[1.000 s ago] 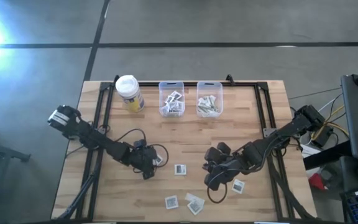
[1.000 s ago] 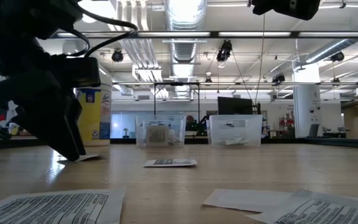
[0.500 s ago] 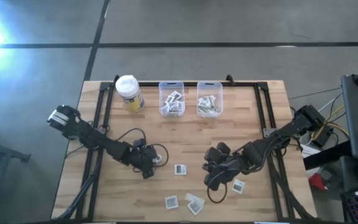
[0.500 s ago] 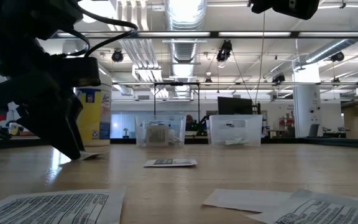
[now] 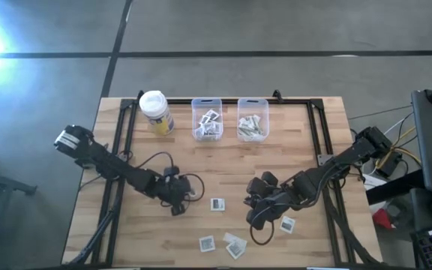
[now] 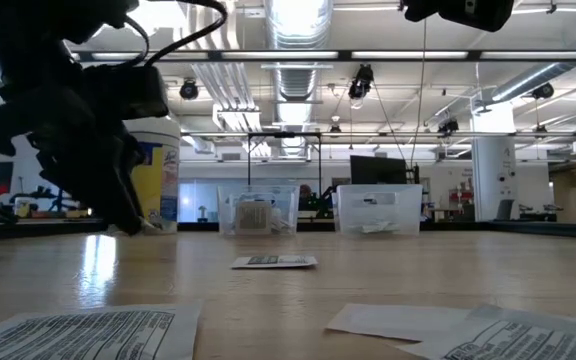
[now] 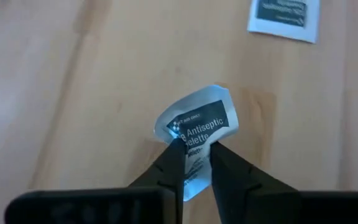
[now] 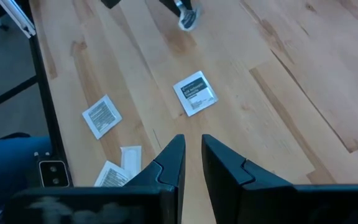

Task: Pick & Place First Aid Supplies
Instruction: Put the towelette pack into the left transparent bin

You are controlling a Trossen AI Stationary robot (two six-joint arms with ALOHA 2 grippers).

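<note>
My left gripper [image 7: 194, 146] is shut on a square white first aid packet [image 7: 197, 121] with a dark printed patch, at the table's left middle [image 5: 182, 196]. In the low view it hangs above the wood [image 6: 133, 222]. My right gripper [image 8: 191, 146] waits right of centre [image 5: 253, 217], fingers close together with nothing between them. Other packets lie flat on the table: one at the centre [image 5: 217, 204], three near the front edge [image 5: 207, 242] [image 5: 235, 244] and one beside the right arm [image 5: 287, 223]. My left gripper pinches the packet between its two fingers, which bear on its printed middle [image 7: 196, 138]. The fingers slant down at it from above. The packet is bowed, with its far end [image 7: 213, 96] sticking out past the fingertips. It is lifted clear of the table [image 6: 153, 225].
Two clear bins [image 5: 208, 118] [image 5: 253, 118] holding supplies stand at the far middle. A yellow container with a white lid [image 5: 156, 111] stands to their left. A black frame rail [image 5: 122, 142] runs along the table's left, far and right sides.
My left gripper has shut on the packet that lay at its fingertips and has risen. The packet has come up off the wood and now hangs clear.
</note>
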